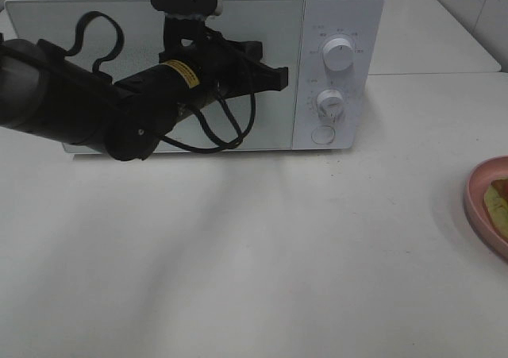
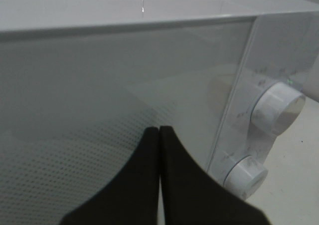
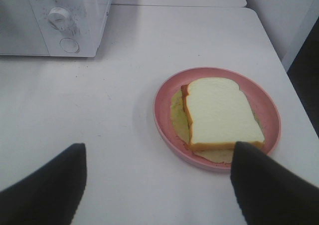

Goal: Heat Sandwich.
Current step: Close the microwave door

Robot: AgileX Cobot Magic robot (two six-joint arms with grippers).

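Sandwich point(image 3: 219, 114) on plate point(image 3: 164, 103) lies beneath spread right hand point(image 3: 158, 185); pressed-together left hand point(image 2: 159, 135) fronts microwave point(image 2: 99, 85) door's right edge.

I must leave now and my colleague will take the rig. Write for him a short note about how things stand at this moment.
Left gripper: shut, empty, right in front of the microwave door, near its right edge.
Right gripper: open, empty, above the table beside the pink plate.
Sandwich: lying on the plate, at the table's right side, untouched.
Done: nothing visible yet; the door is closed.
Left: open the door, put the sandwich inside, close the door, set the knobs.
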